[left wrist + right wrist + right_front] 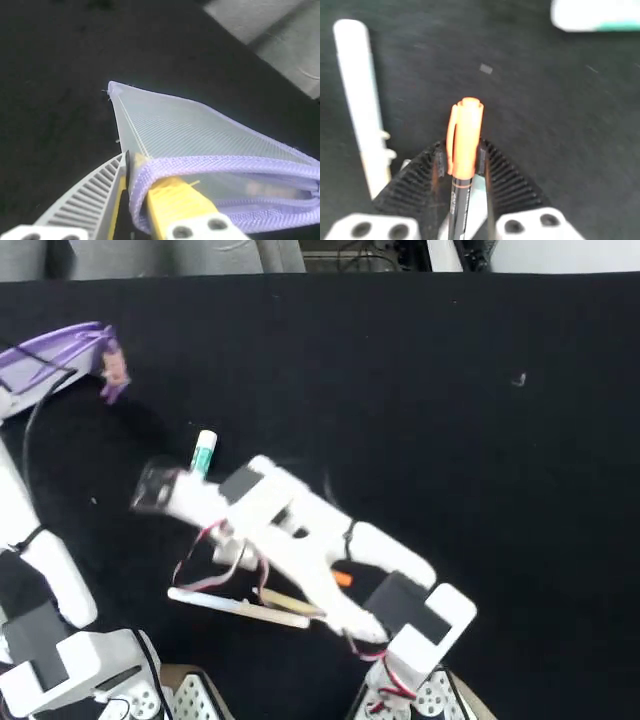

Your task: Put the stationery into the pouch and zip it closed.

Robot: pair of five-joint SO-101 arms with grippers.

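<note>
The pouch (200,135) is clear mesh with a purple zip rim; my left gripper (137,175) is shut on that rim at one corner. In the high view the pouch (58,348) hangs at the far left of the table. My right gripper (462,150) is shut on an orange-capped pen (466,132), held just above the black table. In the high view the right gripper (152,486) is left of centre, close to a green-and-white glue stick (204,453). A white pen (361,100) lies to one side of the held pen, and the glue stick (595,15) lies beyond it.
The white pen (235,606) and a yellow pen (288,601) lie near the front edge, partly under the right arm (310,535). A small orange piece (343,580) shows beneath that arm. The black table (480,440) stretches open to the right and back.
</note>
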